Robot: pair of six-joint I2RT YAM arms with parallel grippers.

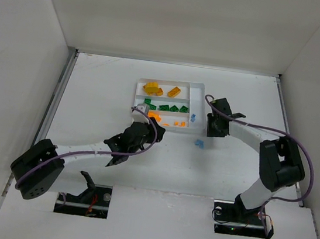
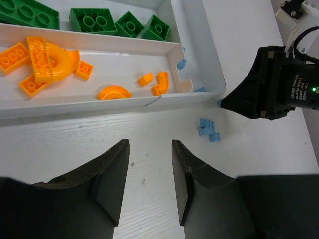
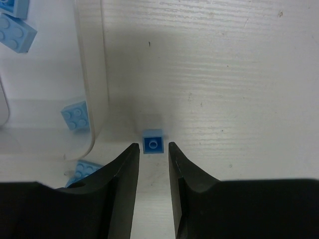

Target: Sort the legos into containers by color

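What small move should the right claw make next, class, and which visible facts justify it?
Probably ease the right claw forward a little so its fingers straddle the small blue brick. That brick lies on the table just outside the tray wall, at the tips of the open fingers, not yet fully between them.

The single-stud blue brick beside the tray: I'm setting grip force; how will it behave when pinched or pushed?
Probably stiff and light: the blue brick looks like hard moulded plastic. Its flat sides suggest sliding, not rolling. Being tiny and smooth-sided, it could squirt from the right gripper if pinched off-centre.
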